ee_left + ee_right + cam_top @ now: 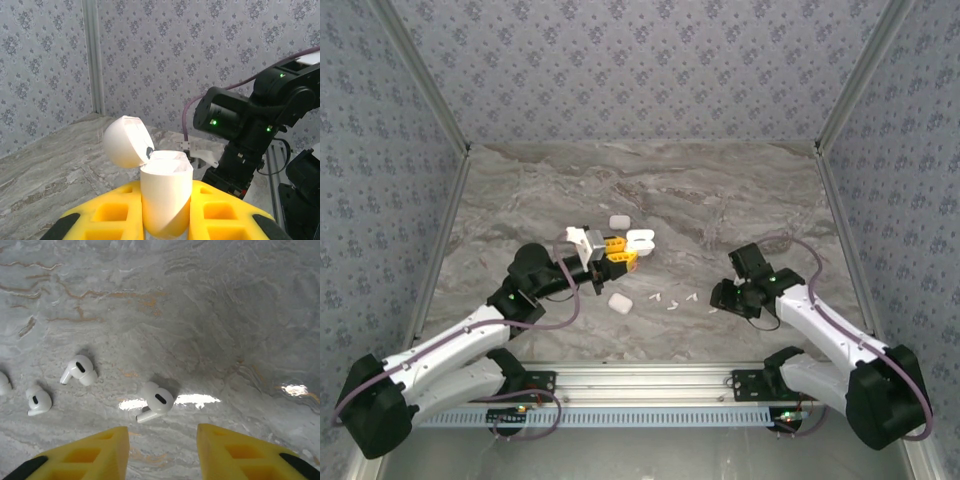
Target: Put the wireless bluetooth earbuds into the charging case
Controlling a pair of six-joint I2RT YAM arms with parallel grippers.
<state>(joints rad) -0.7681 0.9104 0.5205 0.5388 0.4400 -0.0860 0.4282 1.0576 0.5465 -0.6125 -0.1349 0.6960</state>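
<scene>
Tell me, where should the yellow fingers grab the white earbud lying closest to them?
Probably its rounded head. The nearest earbud lies flat on the marble table, thin stem pointing lower-left, so the right gripper should come straight down, straddling the head.

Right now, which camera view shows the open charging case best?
The left wrist view: the open charging case stands large and close in the left claw, lid flipped back. The top external view shows it as a small white shape at that claw.
</scene>
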